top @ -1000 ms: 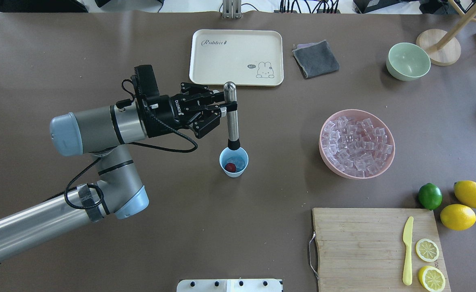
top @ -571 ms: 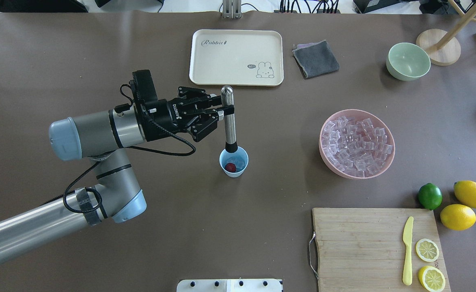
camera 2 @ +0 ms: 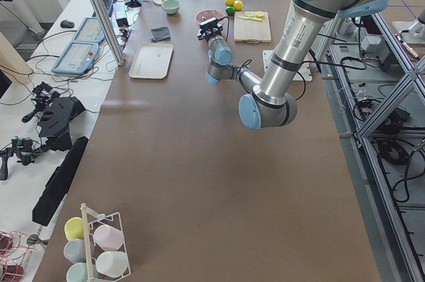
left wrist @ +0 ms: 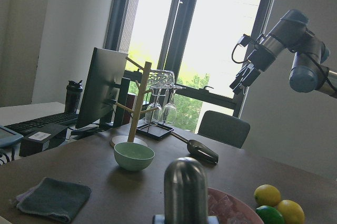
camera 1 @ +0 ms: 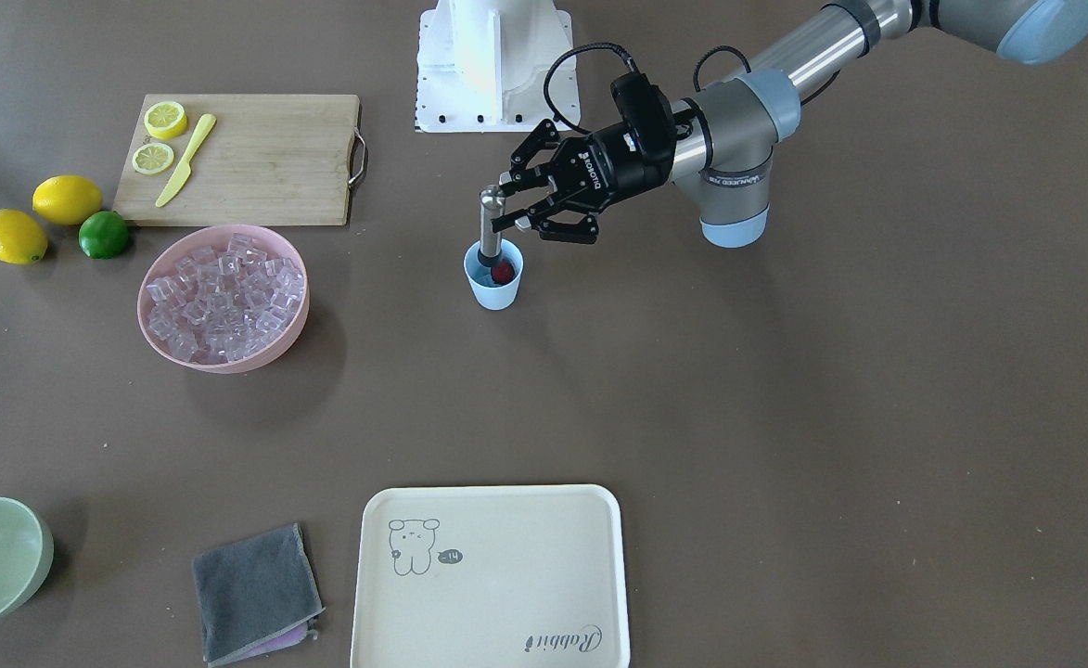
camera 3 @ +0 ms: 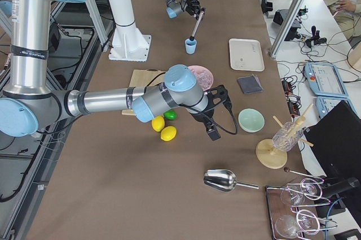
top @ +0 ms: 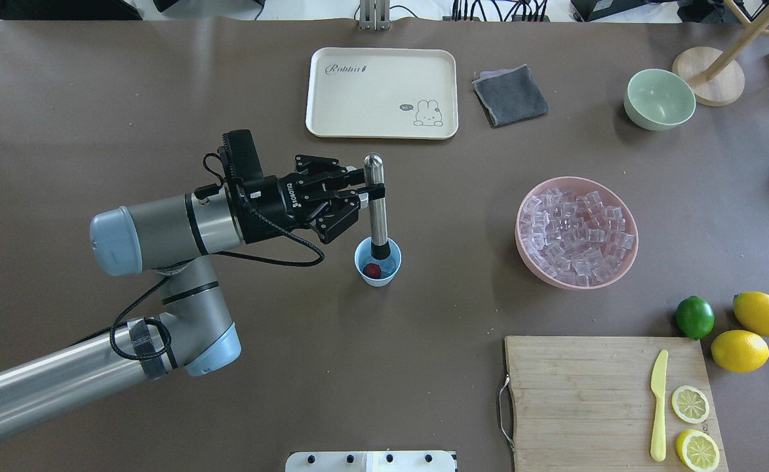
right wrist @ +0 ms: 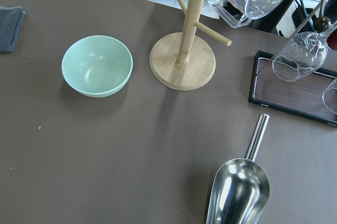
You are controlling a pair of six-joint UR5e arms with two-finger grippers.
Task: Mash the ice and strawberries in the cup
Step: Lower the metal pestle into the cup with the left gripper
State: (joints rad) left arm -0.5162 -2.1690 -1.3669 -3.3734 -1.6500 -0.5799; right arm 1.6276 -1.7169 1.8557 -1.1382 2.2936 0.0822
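The light-blue cup [top: 377,279] stands mid-table, and a red strawberry [top: 372,269] and some clear ice [top: 390,264] lie inside it. My left gripper [top: 371,190] is shut on a steel masher [top: 377,210], held nearly upright, whose black tip is down inside the cup. The front-facing view shows the same: the gripper [camera 1: 504,209], the masher [camera 1: 488,223], the cup [camera 1: 495,292] and the strawberry [camera 1: 504,271]. A heap of ice [top: 577,229] fills the pink bowl [top: 622,273] to the right. My right gripper [camera 3: 213,132] hangs far off near the pale-green bowl; it is open.
A cream tray [top: 381,92] and a grey cloth [top: 510,95] lie beyond the cup. A pale-green bowl [top: 659,98] and a wooden stand [top: 709,75] sit at the far right. A cutting board [top: 587,393] with a knife and lemon slices, a lime [top: 695,316] and two lemons [top: 751,331] are at the near right.
The left gripper moved nearer with the masher and lowered it. The black tip went from above the cup's far rim down into the cup.
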